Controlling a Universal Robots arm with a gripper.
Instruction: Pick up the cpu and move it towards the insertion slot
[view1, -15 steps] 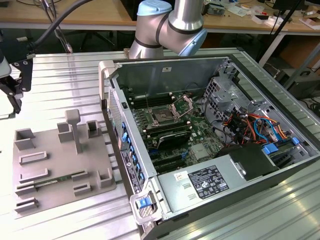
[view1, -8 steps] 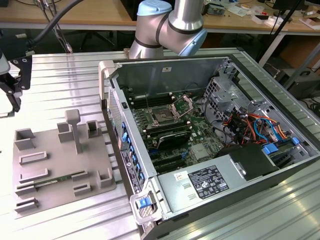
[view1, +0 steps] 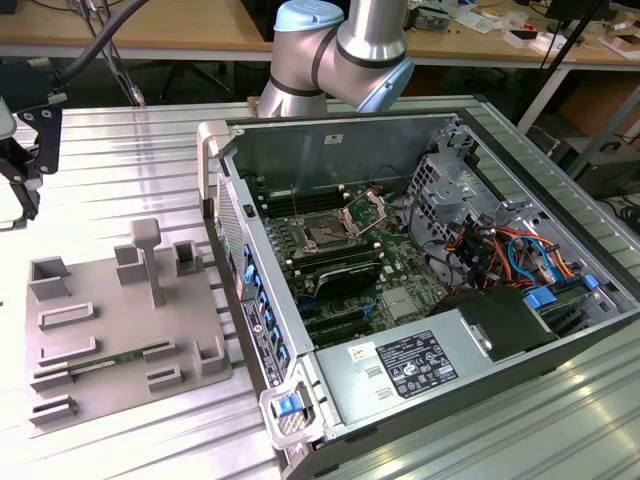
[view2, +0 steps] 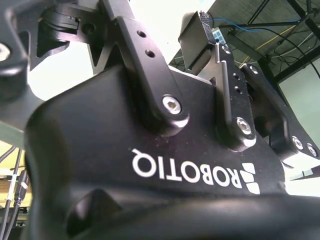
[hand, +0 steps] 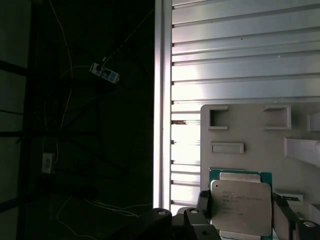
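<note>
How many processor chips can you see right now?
1. The chip is clamped in the gripper, over the grey tray, in the first wrist view. Another could lie hidden inside the computer case.

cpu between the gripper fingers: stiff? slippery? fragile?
The cpu looks like a flat metal-topped plate, so probably stiff and light. Its smooth lid and thin edges, pinched by the gripper, suggest it may slip. The thin green rim looks delicate; likely intolerant of knocks.
</note>
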